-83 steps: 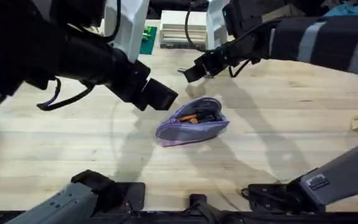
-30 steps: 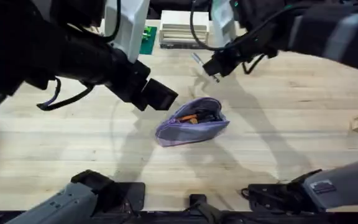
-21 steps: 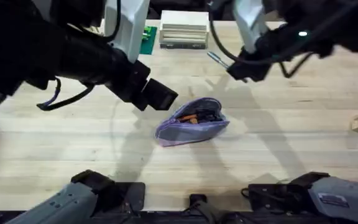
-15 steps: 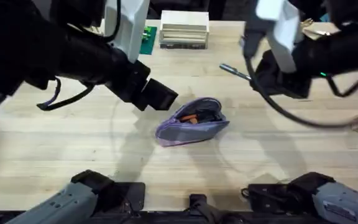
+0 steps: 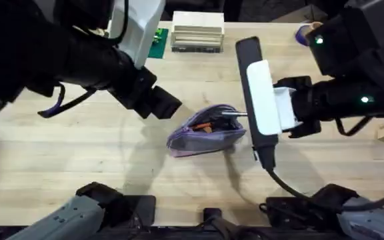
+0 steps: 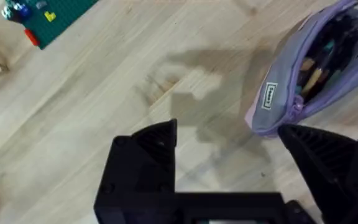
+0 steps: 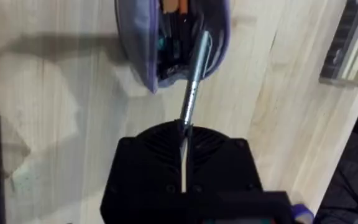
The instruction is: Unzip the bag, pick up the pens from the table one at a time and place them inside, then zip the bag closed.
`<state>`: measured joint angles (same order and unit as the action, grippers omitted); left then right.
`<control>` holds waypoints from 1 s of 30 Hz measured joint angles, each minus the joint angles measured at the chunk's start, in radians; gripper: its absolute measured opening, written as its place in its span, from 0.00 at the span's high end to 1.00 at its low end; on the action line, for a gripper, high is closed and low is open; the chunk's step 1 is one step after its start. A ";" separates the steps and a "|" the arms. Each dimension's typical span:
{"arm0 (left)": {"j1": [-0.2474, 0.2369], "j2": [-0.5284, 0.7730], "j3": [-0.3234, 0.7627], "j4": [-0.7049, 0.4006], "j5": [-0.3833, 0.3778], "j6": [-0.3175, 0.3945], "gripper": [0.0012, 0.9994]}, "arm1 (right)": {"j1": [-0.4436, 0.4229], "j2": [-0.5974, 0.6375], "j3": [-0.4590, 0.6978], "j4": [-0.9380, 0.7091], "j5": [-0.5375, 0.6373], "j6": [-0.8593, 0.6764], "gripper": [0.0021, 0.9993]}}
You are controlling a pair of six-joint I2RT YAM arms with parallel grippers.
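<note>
1. Butcher-block counter point(image 5: 79, 153), light planks; lavender bag point(image 5: 205, 133) lies near the middle, zipper open, mouth gaping.
2. Orange pen point(image 5: 203, 126) sits inside the bag alongside other dark contents; also seen in the right wrist view point(image 7: 174, 5).
3. Right pincer point(image 7: 183, 134) is clamped on the grey metal pen point(image 7: 194, 78), fingers closed tight on its rear end. Pen tip points into the bag's open mouth point(image 7: 166, 43); can't tell if it touches the fabric.
4. Overhead: the grey pen point(image 5: 235, 115) pokes out from the right arm's white wrist toward the bag's right end.
5. Left pincer point(image 6: 229, 149) is spread wide, holding nothing, above bare counter just beside the bag's end point(image 6: 303, 74). A small label point(image 6: 270, 96) shows on the bag's side.
6. Background: green block plate point(image 5: 159, 41) and a pale slatted box point(image 5: 197, 33) at the far edge, well apart from the bag.
</note>
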<state>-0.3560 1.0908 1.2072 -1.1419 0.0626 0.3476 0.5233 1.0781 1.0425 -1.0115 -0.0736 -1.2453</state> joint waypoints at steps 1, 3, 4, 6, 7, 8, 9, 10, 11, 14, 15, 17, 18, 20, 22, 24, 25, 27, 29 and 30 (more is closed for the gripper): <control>0.006 0.000 0.000 -0.001 0.000 0.022 0.01 | 0.003 0.008 0.000 0.008 -0.005 -0.002 0.97; 0.031 0.000 0.000 -0.006 0.003 0.071 0.01 | 0.011 0.027 0.000 0.025 -0.021 -0.005 0.97; 0.090 0.000 0.000 -0.025 0.038 0.164 0.01 | 0.029 0.065 0.000 0.039 -0.039 -0.009 0.97; 0.140 0.000 0.000 -0.032 0.078 0.234 0.01 | 0.041 0.094 0.000 0.045 -0.047 -0.009 0.97; 0.208 0.000 0.000 -0.052 0.142 0.344 0.01 | 0.061 0.138 0.000 0.064 -0.052 -0.011 0.97; 0.228 0.000 0.000 -0.058 0.163 0.381 0.01 | 0.069 0.156 0.000 0.076 -0.054 -0.012 0.97; 0.248 0.000 0.000 -0.067 0.189 0.427 0.01 | 0.076 0.172 0.000 0.086 -0.054 -0.012 0.97; 0.264 0.000 0.000 -0.077 0.210 0.466 0.01 | 0.083 0.188 0.000 0.096 -0.055 -0.012 0.97; 0.280 0.000 0.000 -0.088 0.231 0.508 0.01 | 0.090 0.206 0.000 0.108 -0.055 -0.012 0.97; 0.342 0.000 0.000 -0.116 0.291 0.660 0.01 | 0.127 0.294 0.000 0.185 -0.055 -0.012 0.97; 0.353 0.000 0.000 -0.120 0.297 0.681 0.01 | 0.135 0.309 0.000 0.204 -0.055 -0.012 0.97; 0.373 0.000 0.000 -0.127 0.307 0.716 0.01 | 0.155 0.343 0.000 0.249 -0.056 -0.012 0.97; 0.397 0.000 0.000 -0.130 0.312 0.748 0.01 | 0.182 0.392 0.000 0.299 -0.058 -0.012 0.97; 0.410 0.000 0.000 -0.141 0.312 0.766 0.01 | 0.198 0.420 0.000 0.315 -0.059 -0.012 0.97; 0.420 0.000 0.000 -0.161 0.313 0.790 0.01 | 0.213 0.449 0.000 0.325 -0.059 -0.012 0.97; 0.437 0.000 0.000 -0.183 0.314 0.828 0.01 | 0.234 0.484 0.000 0.333 -0.060 -0.012 0.97; 0.442 0.000 0.000 -0.183 0.315 0.834 0.01 | 0.237 0.486 0.000 0.336 -0.058 -0.012 0.97; 0.452 0.000 0.000 -0.183 0.315 0.843 0.01 | 0.241 0.486 0.000 0.336 -0.058 -0.009 0.84; 0.455 0.000 0.000 -0.183 0.316 0.848 0.01 | 0.245 0.488 0.000 0.335 -0.059 -0.011 0.56; 0.455 0.000 0.000 -0.183 0.316 0.850 0.01 | 0.247 0.488 0.000 0.338 -0.058 -0.011 0.43</control>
<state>0.0994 1.0908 1.2072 -1.3251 0.3783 1.1973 0.7700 1.5665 1.0424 -0.6735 -0.1318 -1.2560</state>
